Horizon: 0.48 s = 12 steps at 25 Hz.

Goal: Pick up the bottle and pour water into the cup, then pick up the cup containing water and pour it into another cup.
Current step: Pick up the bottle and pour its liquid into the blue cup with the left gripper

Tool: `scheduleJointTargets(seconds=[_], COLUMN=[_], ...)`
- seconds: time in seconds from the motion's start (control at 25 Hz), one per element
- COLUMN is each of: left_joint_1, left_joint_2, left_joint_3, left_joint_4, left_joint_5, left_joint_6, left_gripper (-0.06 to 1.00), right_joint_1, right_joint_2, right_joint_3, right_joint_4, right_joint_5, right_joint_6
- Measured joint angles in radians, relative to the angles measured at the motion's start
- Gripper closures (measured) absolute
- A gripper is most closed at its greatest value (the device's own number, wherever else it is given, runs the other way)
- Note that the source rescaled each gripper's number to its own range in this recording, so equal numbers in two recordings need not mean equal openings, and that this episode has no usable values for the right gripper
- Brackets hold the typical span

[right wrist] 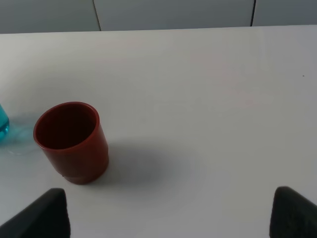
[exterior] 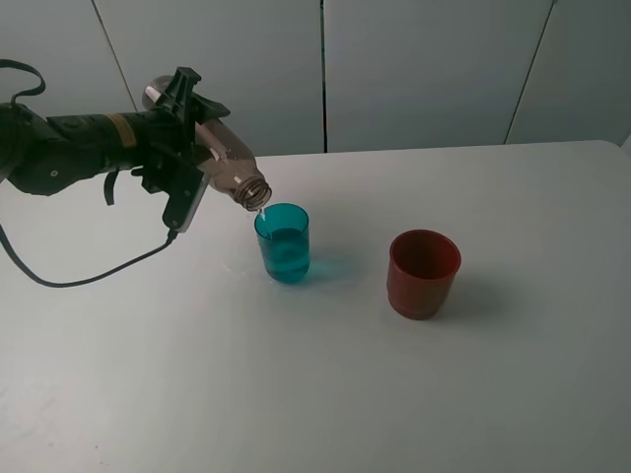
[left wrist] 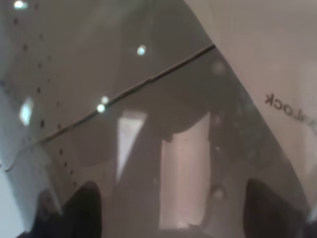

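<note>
My left gripper (exterior: 187, 148) is shut on the smoky brown-grey bottle (exterior: 225, 158), which is tilted with its open neck down toward the right. The neck hangs just over the rim of the teal cup (exterior: 283, 243), and a thin stream of water (exterior: 262, 210) falls into it. The cup is partly filled. The red-brown cup (exterior: 423, 273) stands upright and empty to its right. In the left wrist view the bottle (left wrist: 163, 124) fills the picture between dark fingers (left wrist: 84, 208). My right gripper (right wrist: 168, 218) is open, above the table behind the red cup (right wrist: 72, 141); the teal cup's edge (right wrist: 2, 121) shows beside it.
A black cable (exterior: 89, 271) trails from the left arm across the white table (exterior: 315, 394) at the left. Grey wall panels (exterior: 424, 69) stand behind the table's far edge. The right arm is outside the exterior high view.
</note>
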Motion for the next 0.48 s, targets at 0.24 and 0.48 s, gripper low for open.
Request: scheduleJointTargets(seconds=[0.24,0.48], left_joint_1=[0.0,0.0], left_joint_2=[0.0,0.0], left_joint_3=[0.0,0.0], left_joint_4=[0.0,-0.002], left_joint_5=[-0.006,-0.008], left_joint_6=[0.0,0.0], left_gripper=[0.94,0.94], right_joint_1=[0.0,0.0], right_joint_2=[0.0,0.0], right_joint_3=[0.0,0.0], right_joint_4=[0.0,0.0], right_joint_5=[0.0,0.0], right_joint_6=[0.0,0.0])
